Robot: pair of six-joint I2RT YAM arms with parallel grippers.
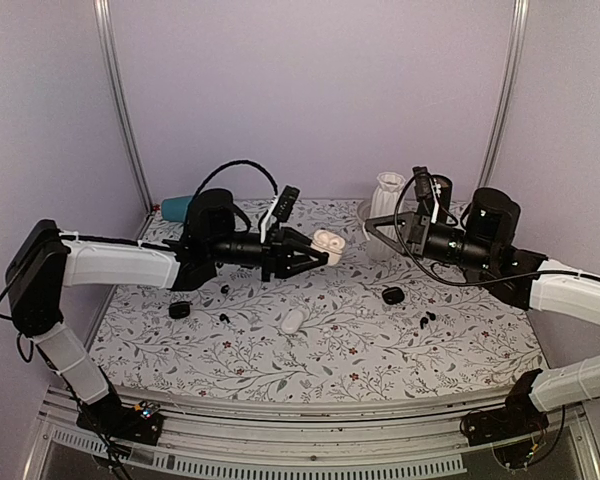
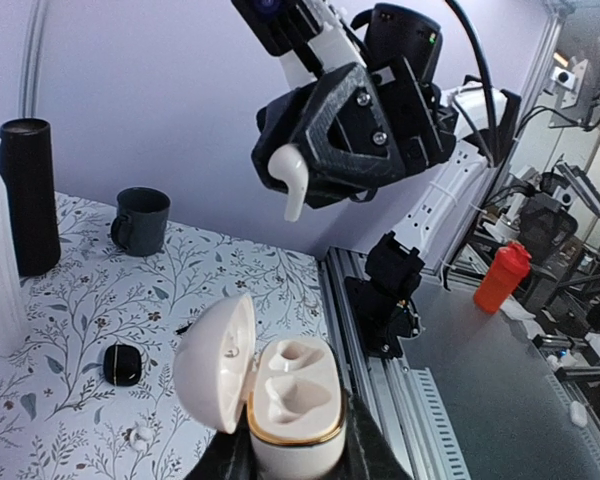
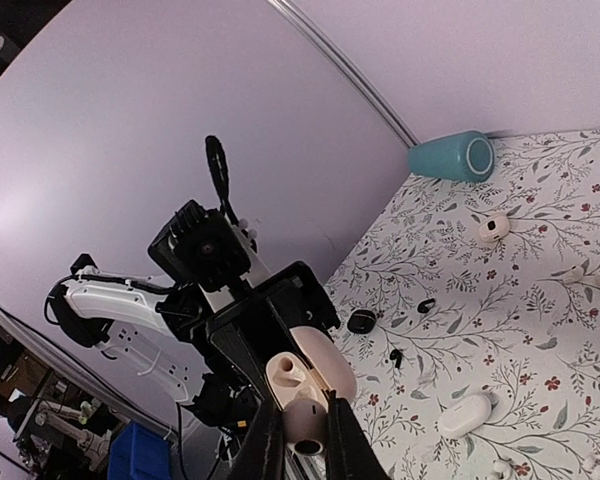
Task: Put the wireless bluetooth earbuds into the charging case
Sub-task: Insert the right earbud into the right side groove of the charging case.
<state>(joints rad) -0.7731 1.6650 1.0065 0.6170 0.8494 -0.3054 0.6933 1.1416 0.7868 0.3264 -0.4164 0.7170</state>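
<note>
My left gripper [image 2: 290, 462] pinches the open glossy white charging case [image 2: 295, 400] aloft, both of its hollows empty. My right gripper [image 3: 302, 448] pinches a white stemmed earbud [image 2: 293, 182] nearby, not touching it. Insertion is pending; next, I judge, I line the stem up with a hollow and ease it in

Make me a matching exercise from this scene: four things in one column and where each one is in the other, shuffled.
Things
1. open white case
2. white earbud
3. teal cylinder
4. closed white case

Places
A. lying on its side at the back left corner of the table
B. pinched in the right gripper
C. resting on the table, near the middle
D. held in the left gripper

Pairs: 1-D, 2-B, 3-A, 4-C
</note>
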